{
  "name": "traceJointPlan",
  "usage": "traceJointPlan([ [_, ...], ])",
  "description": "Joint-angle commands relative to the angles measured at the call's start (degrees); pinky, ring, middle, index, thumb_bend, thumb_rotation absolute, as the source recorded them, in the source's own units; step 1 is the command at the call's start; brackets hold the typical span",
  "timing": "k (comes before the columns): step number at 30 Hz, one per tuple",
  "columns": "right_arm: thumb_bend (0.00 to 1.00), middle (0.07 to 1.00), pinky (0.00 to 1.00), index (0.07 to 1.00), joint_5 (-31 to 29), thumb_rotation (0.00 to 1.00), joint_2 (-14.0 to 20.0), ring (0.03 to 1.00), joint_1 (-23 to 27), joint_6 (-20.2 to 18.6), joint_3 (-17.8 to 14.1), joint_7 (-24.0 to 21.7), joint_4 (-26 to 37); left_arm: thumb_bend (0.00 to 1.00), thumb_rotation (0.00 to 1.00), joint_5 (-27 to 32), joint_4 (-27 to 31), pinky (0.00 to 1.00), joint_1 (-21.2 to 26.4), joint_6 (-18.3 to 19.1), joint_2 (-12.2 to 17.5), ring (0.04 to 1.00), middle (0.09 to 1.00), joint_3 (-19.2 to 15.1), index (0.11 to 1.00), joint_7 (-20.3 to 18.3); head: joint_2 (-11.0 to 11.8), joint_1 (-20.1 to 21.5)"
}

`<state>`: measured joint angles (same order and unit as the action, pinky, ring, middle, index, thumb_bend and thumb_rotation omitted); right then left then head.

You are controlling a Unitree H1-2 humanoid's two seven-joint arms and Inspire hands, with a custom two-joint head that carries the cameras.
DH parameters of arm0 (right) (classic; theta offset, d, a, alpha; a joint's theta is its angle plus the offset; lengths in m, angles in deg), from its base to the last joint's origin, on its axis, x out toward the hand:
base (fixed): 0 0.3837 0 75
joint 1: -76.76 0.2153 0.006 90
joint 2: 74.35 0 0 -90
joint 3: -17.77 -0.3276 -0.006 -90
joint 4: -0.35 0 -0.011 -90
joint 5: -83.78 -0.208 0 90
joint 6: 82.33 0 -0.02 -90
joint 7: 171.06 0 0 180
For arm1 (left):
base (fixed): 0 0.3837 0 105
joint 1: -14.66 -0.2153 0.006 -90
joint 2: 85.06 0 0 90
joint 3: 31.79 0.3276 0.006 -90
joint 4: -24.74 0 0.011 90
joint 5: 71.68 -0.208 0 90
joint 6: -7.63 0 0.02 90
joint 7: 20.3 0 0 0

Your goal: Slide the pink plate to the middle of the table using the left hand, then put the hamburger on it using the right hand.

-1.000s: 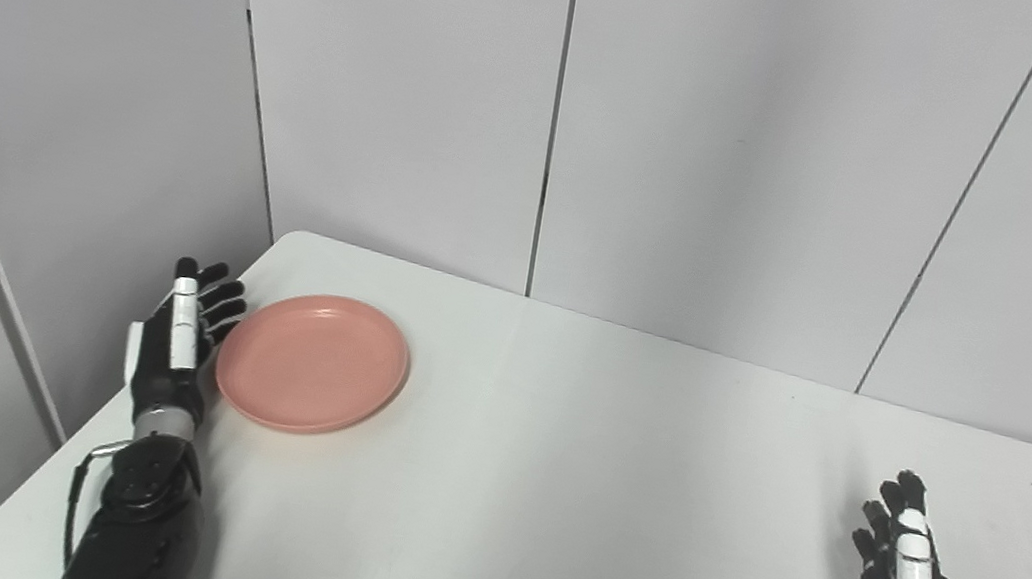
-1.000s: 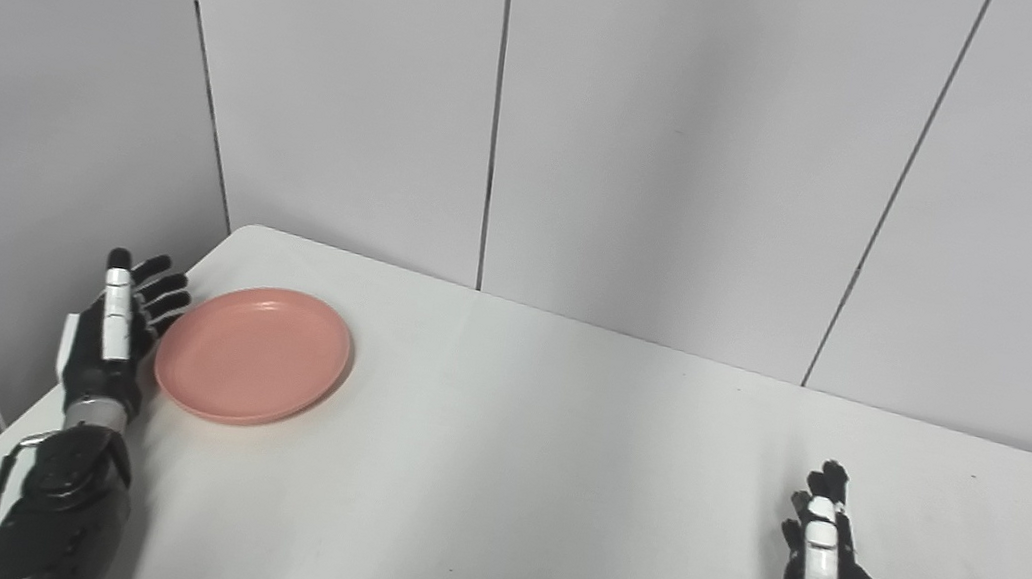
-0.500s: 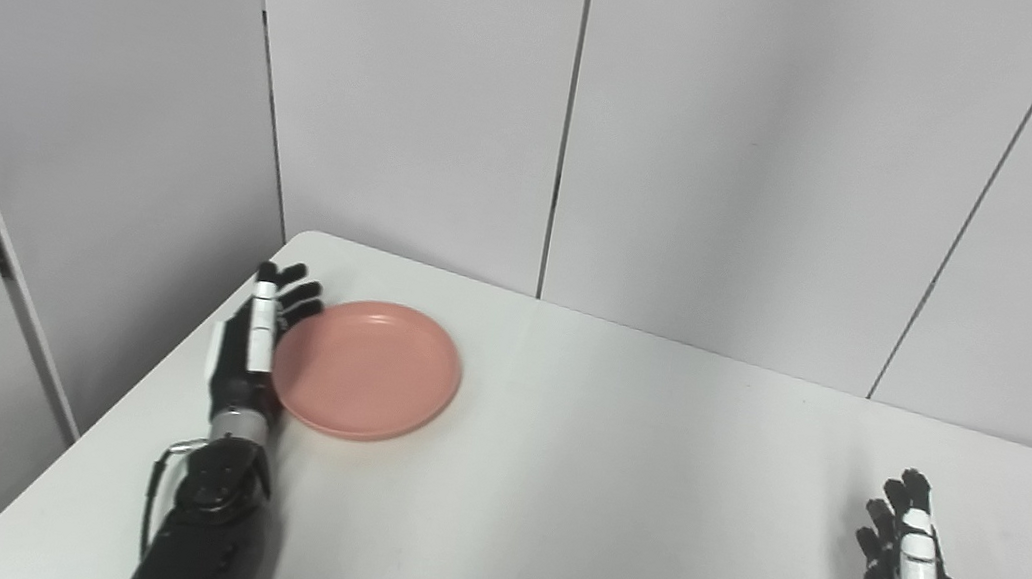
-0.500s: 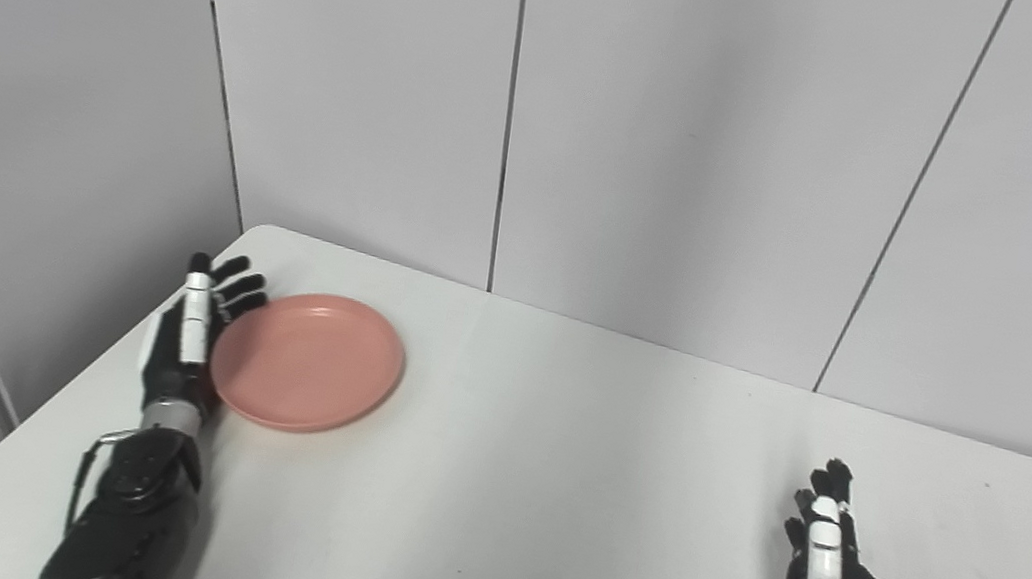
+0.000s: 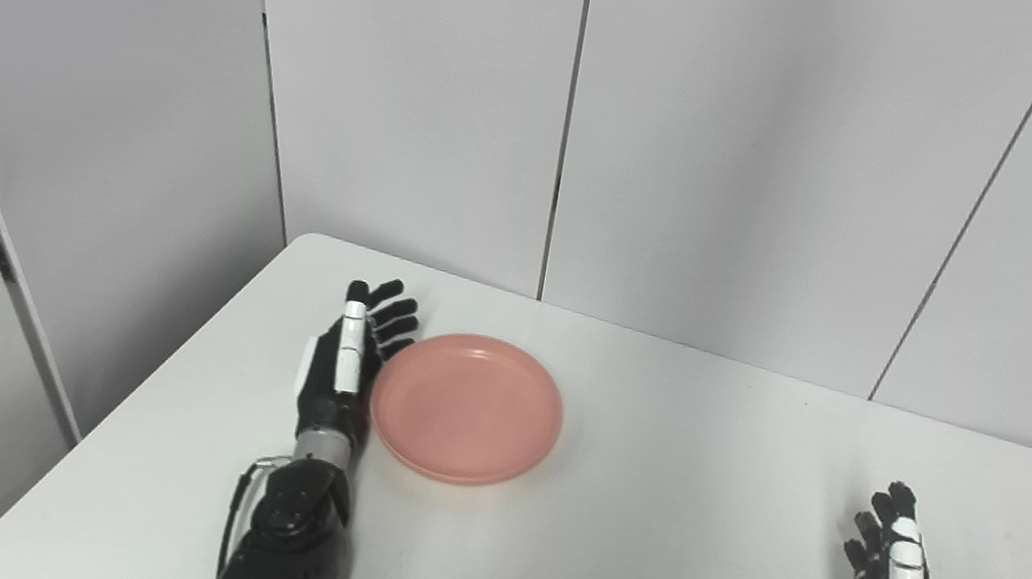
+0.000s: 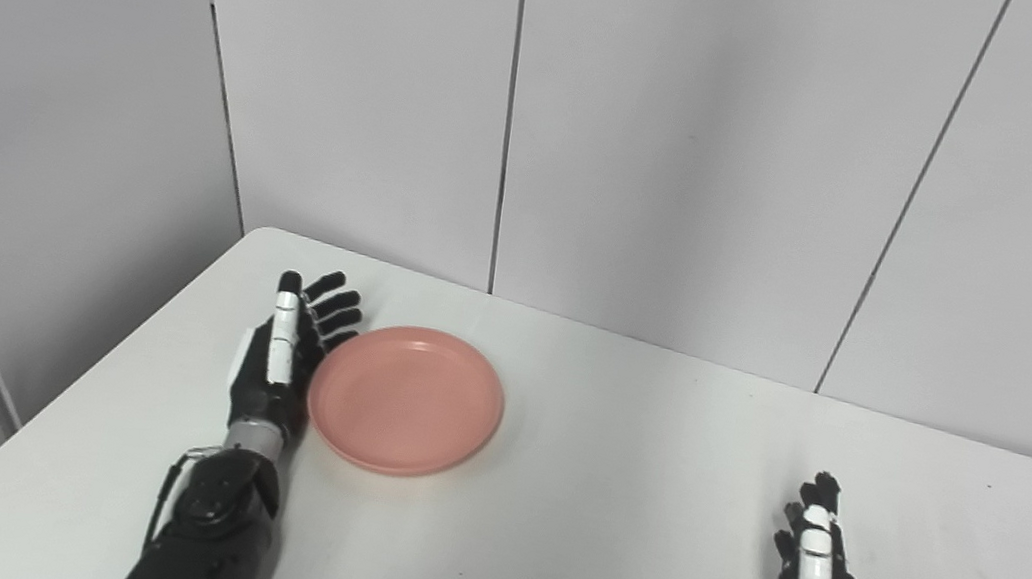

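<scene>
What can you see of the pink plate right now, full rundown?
The round pink plate is shallow with a low raised rim, in smooth matte material that looks like plastic. It is empty and lies flat and upright on the white table, left of the table's middle. The black left hand, open with fingers apart, stands edge-on against its left rim, apparently touching it. Nothing else is near it.
</scene>
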<state>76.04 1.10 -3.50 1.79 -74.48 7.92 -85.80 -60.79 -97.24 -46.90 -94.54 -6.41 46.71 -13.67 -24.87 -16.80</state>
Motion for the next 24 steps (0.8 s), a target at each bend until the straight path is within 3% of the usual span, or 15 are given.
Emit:
traceJointPlan([
  [1,0.41,1.0,1.0,1.0,-0.7,0.96,0.1,1.0,1.6,4.4,0.3,-1.6,0.0,0.82,1.0,-0.7,1.8,0.72,-2.3,1.2,-2.0,0.746,0.742,1.4,0.734,-0.6,-0.1,0.1],
  [7,0.51,1.0,1.0,1.0,-1.2,0.92,-0.3,1.0,2.3,7.1,0.7,-3.2,-3.1,0.81,1.0,-1.2,5.6,0.71,-4.6,3.1,-4.2,0.757,0.754,4.2,0.735,-2.1,-1.1,5.6],
  [11,0.52,1.0,1.0,1.0,-1.6,0.87,-1.1,1.0,1.9,7.8,1.0,-3.5,-3.2,0.8,1.0,0.2,9.1,0.77,-6.4,7.7,-6.2,0.793,0.78,5.4,0.765,-3.7,-1.7,9.1],
  [17,0.5,1.0,1.0,1.0,-0.5,0.83,-2.2,1.0,0.6,4.5,1.8,-2.3,0.4,0.8,1.0,-0.2,10.1,0.78,-8.1,8.6,-8.6,0.794,0.784,7.5,0.773,-5.9,-2.7,12.5],
  [24,0.54,0.999,1.0,1.0,2.1,0.87,-2.5,0.993,1.1,4.6,2.5,-0.9,0.1,0.76,1.0,-0.5,15.0,0.79,-11.3,12.5,-11.4,0.805,0.802,10.6,0.797,-6.9,-4.0,16.1],
])
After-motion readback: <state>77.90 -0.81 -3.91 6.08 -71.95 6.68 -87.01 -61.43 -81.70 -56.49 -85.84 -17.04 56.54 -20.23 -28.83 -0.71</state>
